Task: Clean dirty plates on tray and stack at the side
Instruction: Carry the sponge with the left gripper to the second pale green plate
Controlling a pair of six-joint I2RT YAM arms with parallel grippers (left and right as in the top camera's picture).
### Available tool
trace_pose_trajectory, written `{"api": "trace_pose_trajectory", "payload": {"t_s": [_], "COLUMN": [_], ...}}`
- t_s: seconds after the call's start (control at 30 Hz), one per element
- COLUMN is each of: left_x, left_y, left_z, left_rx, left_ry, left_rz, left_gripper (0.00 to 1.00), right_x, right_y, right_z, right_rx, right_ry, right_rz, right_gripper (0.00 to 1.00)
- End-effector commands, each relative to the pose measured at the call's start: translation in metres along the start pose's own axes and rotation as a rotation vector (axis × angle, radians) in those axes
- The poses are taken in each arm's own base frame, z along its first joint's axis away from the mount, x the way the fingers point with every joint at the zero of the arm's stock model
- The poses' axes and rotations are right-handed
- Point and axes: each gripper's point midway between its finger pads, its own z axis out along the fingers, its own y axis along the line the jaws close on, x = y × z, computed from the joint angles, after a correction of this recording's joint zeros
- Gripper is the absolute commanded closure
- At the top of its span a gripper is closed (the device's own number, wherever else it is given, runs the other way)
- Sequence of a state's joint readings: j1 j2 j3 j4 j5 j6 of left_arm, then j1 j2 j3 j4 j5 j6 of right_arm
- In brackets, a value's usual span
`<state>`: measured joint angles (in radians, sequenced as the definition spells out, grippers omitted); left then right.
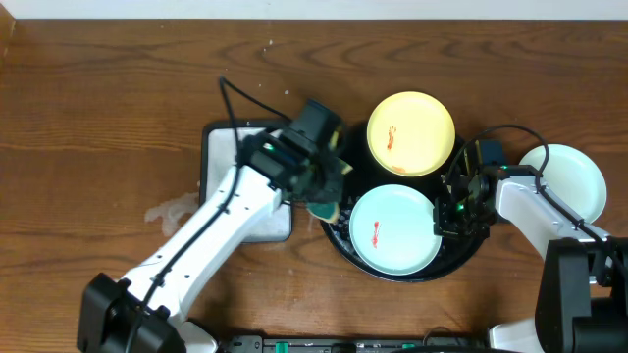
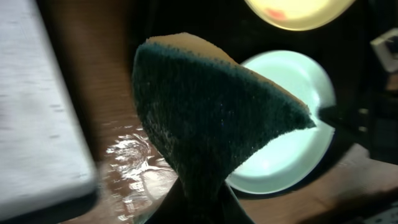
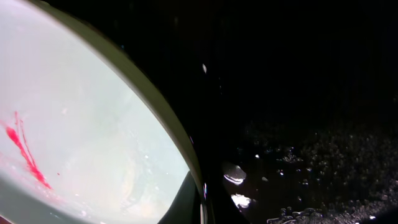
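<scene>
The black tray (image 1: 466, 257) sits right of centre on the wooden table (image 1: 98, 98), and two of the plates are on it. The yellow plate (image 1: 410, 132) is at the far edge and a green plate (image 1: 394, 230) lies nearer, just beside it. Each has a small red smear. A second green plate (image 1: 564, 181) rests on the table off to the right, clear of the tray.

The left tool (image 1: 326, 194) hangs over the tray's left rim, pressed together on a sponge (image 2: 205, 112). The sponge's dark green scrubbing side faces the wrist camera and its yellow side is turned away. It sits just left of the green plate; I cannot tell whether it touches anything below.

The right tool (image 1: 453, 211) is down at the right edge of the green plate on the tray. Its jaws are drawn together, and from the dim close view they seem to be pinching the plate's rim.

A white dish (image 1: 231, 157) lies left of the tray, with a wet patch (image 2: 130, 155) on the wood beside it.
</scene>
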<state>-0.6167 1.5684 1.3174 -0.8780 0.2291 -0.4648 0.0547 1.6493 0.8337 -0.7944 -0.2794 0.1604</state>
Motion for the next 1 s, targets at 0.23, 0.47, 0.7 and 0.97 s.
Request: {"api": "trace_pose_trajectory", "payload": {"t_s": [0.23,0.47,0.7,0.97], "left_x": [0.025,0.058,0.081,0.055], "left_y": [-0.054,-0.092,-0.069,0.040], "left_z": [0.055,0.115,0.168,0.158], "left_rx": [0.046,0.126,0.023,-0.555], "left_ry": [0.079,0.226,0.317,0.104], "left_rz": [-0.070,-0.042,-0.046,0.041], "left_gripper": [0.92,0.92,0.93,0.93], "right_x": [-0.004,-0.001,-0.001,0.000], "right_y": [-0.011,-0.012,-0.012,-0.012], "right_z": [0.006,0.006,0.006,0.006], "right_rx": [0.062,0.068,0.067,0.068], "right_ry": [-0.013,-0.001,-0.001,0.003], "right_rz": [0.091,0.094,0.094,0.095], "right_gripper": [0.99,0.99,0.99,0.99]}}
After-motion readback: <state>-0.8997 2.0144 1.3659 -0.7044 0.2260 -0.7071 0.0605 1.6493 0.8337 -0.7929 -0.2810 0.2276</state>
